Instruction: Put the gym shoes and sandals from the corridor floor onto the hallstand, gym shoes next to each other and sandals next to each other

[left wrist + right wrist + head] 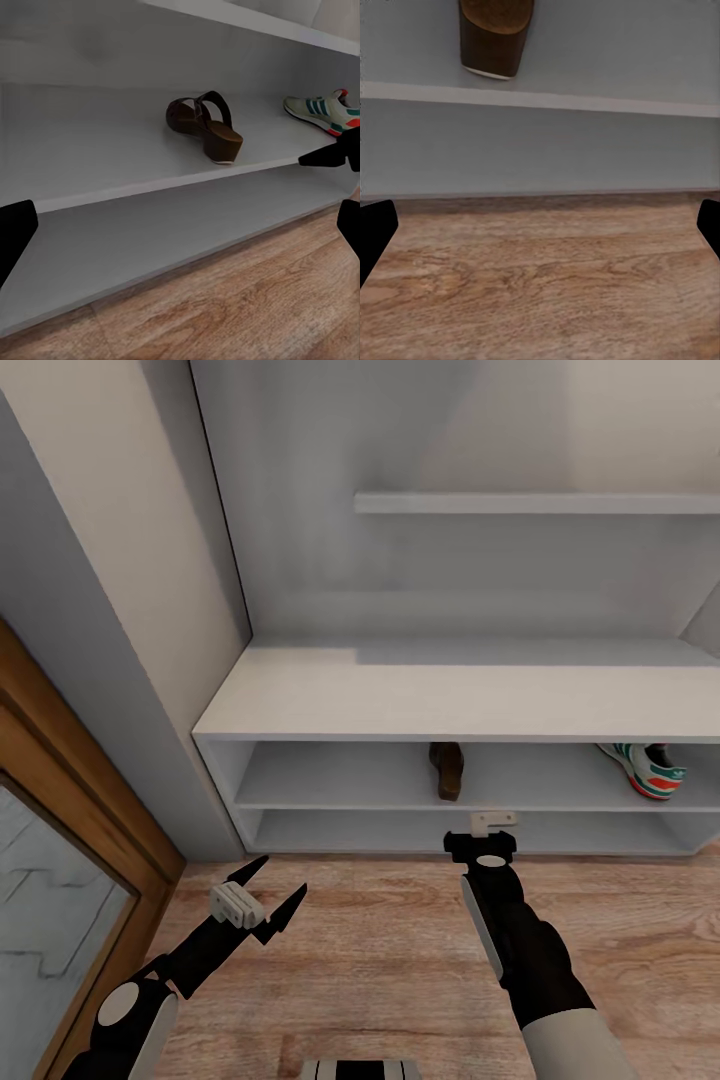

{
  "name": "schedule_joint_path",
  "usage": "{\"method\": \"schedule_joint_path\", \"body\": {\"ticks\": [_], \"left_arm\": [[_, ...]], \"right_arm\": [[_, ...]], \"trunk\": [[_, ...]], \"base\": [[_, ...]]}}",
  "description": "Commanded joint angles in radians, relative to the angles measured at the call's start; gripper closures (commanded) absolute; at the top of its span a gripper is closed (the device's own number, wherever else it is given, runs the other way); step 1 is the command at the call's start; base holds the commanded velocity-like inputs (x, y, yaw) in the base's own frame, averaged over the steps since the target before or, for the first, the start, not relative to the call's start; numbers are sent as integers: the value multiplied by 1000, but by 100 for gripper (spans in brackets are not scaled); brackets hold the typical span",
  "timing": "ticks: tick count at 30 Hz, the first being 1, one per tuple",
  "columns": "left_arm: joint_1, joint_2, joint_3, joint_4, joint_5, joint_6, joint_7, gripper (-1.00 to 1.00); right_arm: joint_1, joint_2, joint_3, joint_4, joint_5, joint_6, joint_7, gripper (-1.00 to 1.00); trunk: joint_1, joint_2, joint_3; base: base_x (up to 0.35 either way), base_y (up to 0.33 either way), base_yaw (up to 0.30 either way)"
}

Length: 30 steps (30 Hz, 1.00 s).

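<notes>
**One sandal and one sneaker on the rack, both pincers empty**

While both arms hang low over the floor (380, 960), the rack (460, 700) fills the upper and middle part of the head view, its flat top bare and pale. On its upper open shelf a sandal (447, 768) stands just right of centre frame, heel end toward the camera. Well apart from it, at the right edge of the frame on the same shelf, lies a sneaker (648, 768), green stripes and red-orange heel showing.

The left pincer (272, 905) sits at lower left of the head view, its fingers spread wide and holding nothing. The right pincer (481, 847) sits at lower centre, close before the rack's bottom shelf; in the right wrist view its dark fingertips (376, 232) stand at opposite edges of the frame, spread with only floor between them.

In the left wrist view the sandal (204, 126) shows in profile at upper centre of the frame, the sneaker (322, 110) at upper right, both on the same shelf board. A wooden door frame (70, 790) runs down the left edge of the head view.
</notes>
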Motion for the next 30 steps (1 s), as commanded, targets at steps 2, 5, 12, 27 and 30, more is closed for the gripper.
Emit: {"method": "schedule_joint_path", "body": {"ticks": [2, 5, 12, 27, 30], "left_arm": [[0, 0, 0, 0, 0, 0, 0, -100], [0, 0, 0, 0, 0, 0, 0, -100], [0, 0, 0, 0, 1, 0, 0, -100], [0, 0, 0, 0, 1, 0, 0, -100], [0, 0, 0, 0, 1, 0, 0, -100]], "right_arm": [[0, 0, 1, 0, 0, 0, 0, -100], [0, 0, 2, -1, 0, 0, 0, -100], [0, 0, 3, -3, 0, 0, 0, -100], [0, 0, 3, -11, 1, 1, 1, -100], [0, 0, 3, -11, 2, 1, 0, -100]], "trunk": [[0, 0, 0], [0, 0, 0], [0, 0, 0], [0, 0, 0], [0, 0, 0]], "base": [[0, 0, 0], [0, 0, 0], [0, 0, 0], [0, 0, 0], [0, 0, 0]]}}
